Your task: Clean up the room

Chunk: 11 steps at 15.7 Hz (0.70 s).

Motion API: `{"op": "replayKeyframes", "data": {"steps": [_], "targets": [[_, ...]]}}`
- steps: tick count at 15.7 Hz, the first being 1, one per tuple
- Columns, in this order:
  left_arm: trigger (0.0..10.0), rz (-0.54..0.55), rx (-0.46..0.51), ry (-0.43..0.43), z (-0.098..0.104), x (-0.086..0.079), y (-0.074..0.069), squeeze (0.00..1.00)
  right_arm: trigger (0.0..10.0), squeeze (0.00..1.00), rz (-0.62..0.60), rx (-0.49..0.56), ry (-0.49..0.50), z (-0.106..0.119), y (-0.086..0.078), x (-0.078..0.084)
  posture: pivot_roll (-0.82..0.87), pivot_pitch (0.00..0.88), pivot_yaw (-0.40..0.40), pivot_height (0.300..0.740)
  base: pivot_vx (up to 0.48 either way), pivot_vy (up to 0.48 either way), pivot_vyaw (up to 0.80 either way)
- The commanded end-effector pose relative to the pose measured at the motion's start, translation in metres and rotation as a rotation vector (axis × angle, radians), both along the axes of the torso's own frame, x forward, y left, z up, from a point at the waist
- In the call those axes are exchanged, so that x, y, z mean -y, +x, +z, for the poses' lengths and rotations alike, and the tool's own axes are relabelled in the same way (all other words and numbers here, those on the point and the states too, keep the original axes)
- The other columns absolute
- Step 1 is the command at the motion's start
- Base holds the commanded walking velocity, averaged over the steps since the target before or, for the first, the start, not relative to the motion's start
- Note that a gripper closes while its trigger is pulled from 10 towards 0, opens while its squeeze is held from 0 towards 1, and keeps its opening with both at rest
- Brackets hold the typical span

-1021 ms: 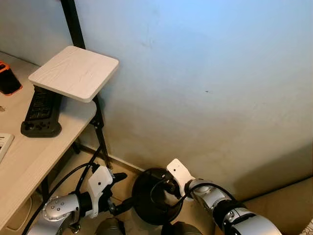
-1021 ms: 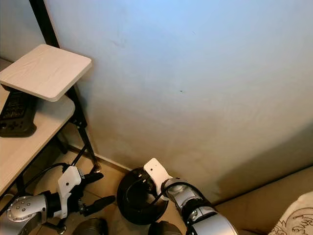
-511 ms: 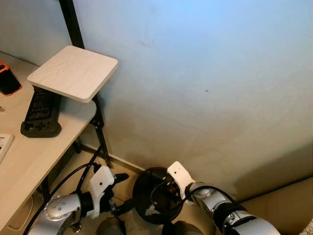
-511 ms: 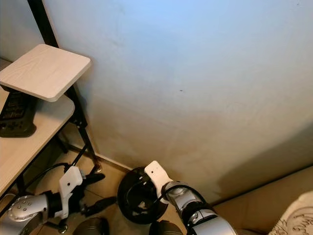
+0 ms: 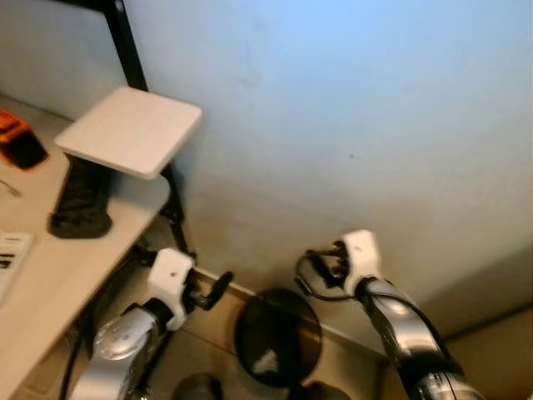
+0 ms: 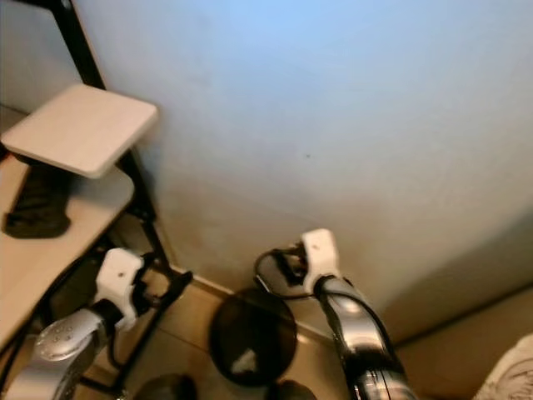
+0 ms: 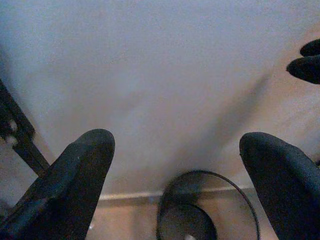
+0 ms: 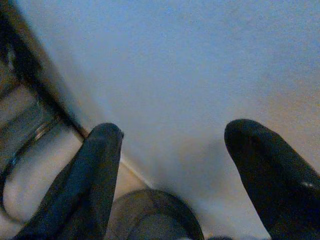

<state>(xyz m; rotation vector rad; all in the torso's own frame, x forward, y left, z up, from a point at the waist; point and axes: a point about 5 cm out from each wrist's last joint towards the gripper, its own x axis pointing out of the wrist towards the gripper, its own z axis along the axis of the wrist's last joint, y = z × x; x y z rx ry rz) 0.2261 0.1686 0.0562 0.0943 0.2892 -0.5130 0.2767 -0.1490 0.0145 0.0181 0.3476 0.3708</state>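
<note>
Both tools spread, left tool [image 5: 218, 287] and right tool [image 5: 321, 265] above bin [image 5: 277, 337] rim

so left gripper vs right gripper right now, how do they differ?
Left gripper sits slightly higher, beside the desk's black leg, to the left of the black bin. Right gripper is slightly lower, against the pale wall, above and just right of the bin. The left points toward the bin; the right points back toward the left arm. Shared: both are open and empty, with fingers spread wide in each wrist view.
</note>
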Motion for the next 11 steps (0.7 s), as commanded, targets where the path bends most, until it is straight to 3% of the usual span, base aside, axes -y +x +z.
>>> {"op": "replayKeyframes", "data": {"steps": [1,3,6,9,11], "targets": [[10.0,-0.026,0.013,0.008,0.005,0.007,0.004,0.0,10.0,0.0,-0.053,0.021,0.022,0.006,-0.006,0.005,0.02,0.001,0.02,0.74,0.0,0.0,0.0],[10.0,0.05,0.015,-0.029,0.006,0.009,0.009,0.0,10.0,0.0,-0.076,0.088,0.04,0.019,-0.019,0.005,0.01,0.0,0.041,0.74,-0.287,0.0,0.0],[10.0,0.112,0.036,-0.029,0.009,0.004,0.014,0.0,10.0,0.0,-0.183,0.102,0.077,0.027,-0.012,0.01,0.02,0.0,0.043,0.74,-0.331,0.0,0.0],[10.0,0.091,0.062,0.006,0.011,0.007,0.018,0.0,10.0,0.0,-0.148,0.105,0.071,0.035,-0.014,-0.006,0.03,0.0,0.035,0.74,-0.316,0.0,0.0],[10.0,0.1,0.084,-0.005,0.017,0.008,0.021,0.0,10.0,0.0,-0.155,0.11,0.073,0.038,-0.013,-0.007,0.04,0.0,0.031,0.74,-0.317,0.0,0.0]]}}
